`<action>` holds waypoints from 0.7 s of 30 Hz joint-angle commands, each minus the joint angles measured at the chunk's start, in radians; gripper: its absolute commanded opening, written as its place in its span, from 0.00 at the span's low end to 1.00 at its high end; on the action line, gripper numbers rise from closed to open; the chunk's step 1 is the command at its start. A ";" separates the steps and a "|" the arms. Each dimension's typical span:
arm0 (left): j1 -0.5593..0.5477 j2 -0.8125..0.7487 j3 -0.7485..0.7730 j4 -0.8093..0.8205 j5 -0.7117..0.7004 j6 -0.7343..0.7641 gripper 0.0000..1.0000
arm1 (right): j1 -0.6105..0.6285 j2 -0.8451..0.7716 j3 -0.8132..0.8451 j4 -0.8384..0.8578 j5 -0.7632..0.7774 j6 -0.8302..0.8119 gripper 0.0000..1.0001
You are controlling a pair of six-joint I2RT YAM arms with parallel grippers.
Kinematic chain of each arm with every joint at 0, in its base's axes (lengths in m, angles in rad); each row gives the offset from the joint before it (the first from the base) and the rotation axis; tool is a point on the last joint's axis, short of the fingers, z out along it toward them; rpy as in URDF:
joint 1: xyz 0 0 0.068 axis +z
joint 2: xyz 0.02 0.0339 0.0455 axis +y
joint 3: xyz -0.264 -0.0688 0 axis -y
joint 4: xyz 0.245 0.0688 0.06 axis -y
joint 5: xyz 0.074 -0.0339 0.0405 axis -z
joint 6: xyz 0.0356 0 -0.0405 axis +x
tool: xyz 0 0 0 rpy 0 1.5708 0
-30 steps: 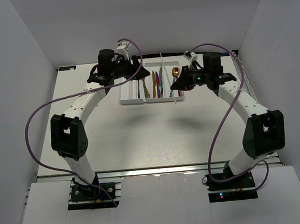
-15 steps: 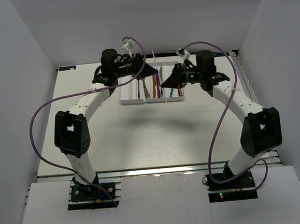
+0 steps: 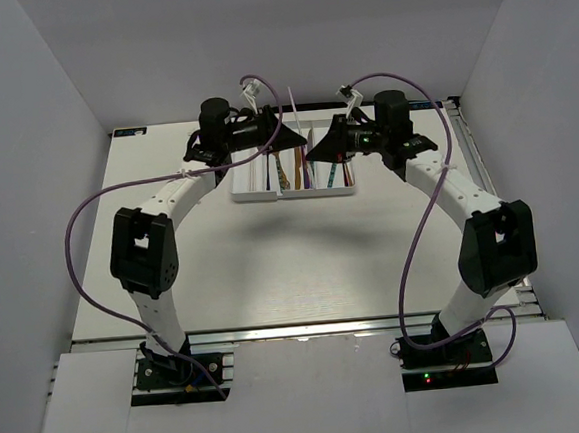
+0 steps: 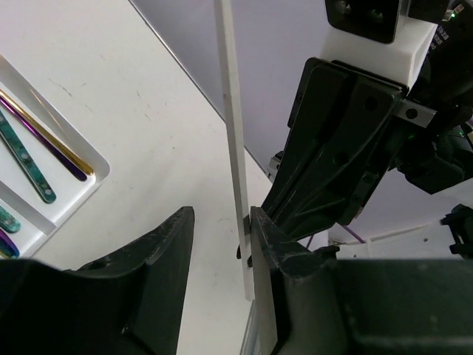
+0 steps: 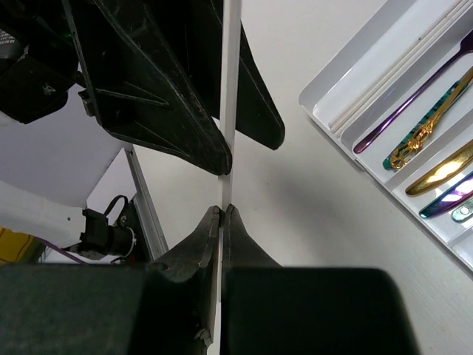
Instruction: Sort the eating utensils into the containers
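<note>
The white divided tray sits at the back middle of the table. It holds gold, purple and teal-handled utensils. My right gripper is shut on a thin white strip and holds it upright above the tray's middle. My left gripper is open, facing the right one. The strip stands between its jaws, against the right-hand finger. In the right wrist view a purple utensil, a teal and gold one and a gold one lie in the tray's compartments.
Grey enclosure walls stand on both sides and at the back. Purple cables loop from both arms. The tray's left compartment shows white. An aluminium rail runs along the table's edge.
Both grippers have moved toward each other above the tray. The right one carried the white strip to the left. The left one now has the strip between its open jaws.
</note>
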 commanded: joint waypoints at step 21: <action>0.147 0.312 0.582 -0.731 -0.651 0.534 0.00 | -0.288 -0.097 -0.014 -0.254 0.232 -0.322 0.89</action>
